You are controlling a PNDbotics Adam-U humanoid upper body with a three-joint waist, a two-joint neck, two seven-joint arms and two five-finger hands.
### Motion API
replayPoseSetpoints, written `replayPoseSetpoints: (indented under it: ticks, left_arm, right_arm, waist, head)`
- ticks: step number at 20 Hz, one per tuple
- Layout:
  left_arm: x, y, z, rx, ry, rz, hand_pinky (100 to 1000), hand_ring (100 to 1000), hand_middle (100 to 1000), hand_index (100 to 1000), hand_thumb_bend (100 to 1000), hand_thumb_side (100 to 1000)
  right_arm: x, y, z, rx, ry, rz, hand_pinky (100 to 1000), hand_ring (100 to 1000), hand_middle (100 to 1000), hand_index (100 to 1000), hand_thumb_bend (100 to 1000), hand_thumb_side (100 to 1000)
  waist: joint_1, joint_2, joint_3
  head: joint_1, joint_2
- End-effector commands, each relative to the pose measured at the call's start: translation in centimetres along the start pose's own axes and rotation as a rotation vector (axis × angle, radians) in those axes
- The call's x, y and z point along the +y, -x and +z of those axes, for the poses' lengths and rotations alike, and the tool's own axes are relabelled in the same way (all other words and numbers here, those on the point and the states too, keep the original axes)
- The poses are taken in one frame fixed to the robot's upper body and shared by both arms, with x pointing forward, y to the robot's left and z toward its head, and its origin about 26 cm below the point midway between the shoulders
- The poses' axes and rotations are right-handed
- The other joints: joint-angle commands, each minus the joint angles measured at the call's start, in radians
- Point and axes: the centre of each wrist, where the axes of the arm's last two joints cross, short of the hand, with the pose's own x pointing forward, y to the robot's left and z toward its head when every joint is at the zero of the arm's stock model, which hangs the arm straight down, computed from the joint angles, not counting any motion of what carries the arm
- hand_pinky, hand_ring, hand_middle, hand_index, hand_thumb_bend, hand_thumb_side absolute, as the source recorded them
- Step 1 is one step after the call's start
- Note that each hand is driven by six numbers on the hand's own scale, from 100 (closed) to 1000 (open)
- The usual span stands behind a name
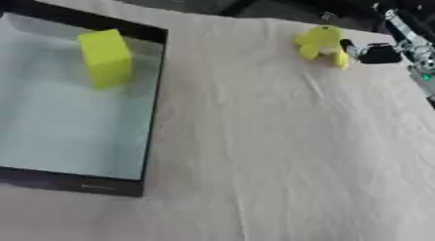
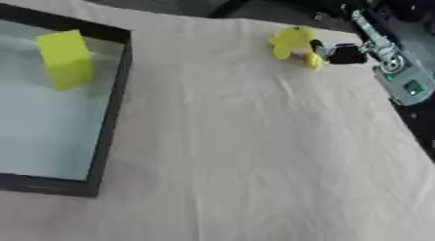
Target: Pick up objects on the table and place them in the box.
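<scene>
- The cloth (image 1: 280, 152) lies nearest the camera: a pale beige sheet over the table, creased, bare across its whole near and middle part.
- At the left sits the box (image 1: 151, 113), a shallow tray with a thin black rim and a pale grey-green floor. Its near rim lies close to the lower left corner of both views; its right wall runs up toward the far side of the table.
- Inside the box, toward its far end and close to the right wall, stands a block (image 1: 106, 58). It is yellow, about as tall as wide, resting on the box floor and leaning slightly.
- To the right of the box the cloth is open as far as the far right corner.
- There, well apart from the box, is the yellow piece (image 2: 293, 43), a rounded, irregular shape with a lobe above and short stubs below. It is down at the cloth near the table's far edge.
- The right hand (image 2: 342, 54) comes in from the upper right, black at the tip with a silver arm (image 2: 387, 58) behind it. The hand's dark tip touches the right side of the yellow piece; whether fingers close round it I cannot tell.
- A green light shows on the arm.
- The left hand appears in neither view.
</scene>
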Motion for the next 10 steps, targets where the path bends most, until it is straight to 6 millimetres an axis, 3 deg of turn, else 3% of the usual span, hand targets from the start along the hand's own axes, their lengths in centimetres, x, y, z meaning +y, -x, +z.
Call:
replayPoseSetpoints:
  ticks: [1, 10]
  left_arm:
    - [0.6, -0.4, -0.4, -0.027, -0.003, -0.015, 718, 531, 726, 713, 102, 623]
    - [1.4, 0.5, 0.6, -0.014, -0.023, -0.032, 720, 530, 727, 713, 100, 623]
  right_arm:
    - [-2.5, -0.3, -0.2, -0.012, 0.012, 0.060, 987, 1000, 1000, 938, 328, 100]
    - [-3.0, 1.1, 0.9, 0.014, 0.050, 0.029, 993, 1000, 1000, 942, 312, 100]
  waist:
    - [0.006, -0.017, 0.008]
    - [0.000, -0.014, 0.056]
  head:
    - [-0.006, -0.015]
    - [-0.027, -0.031]
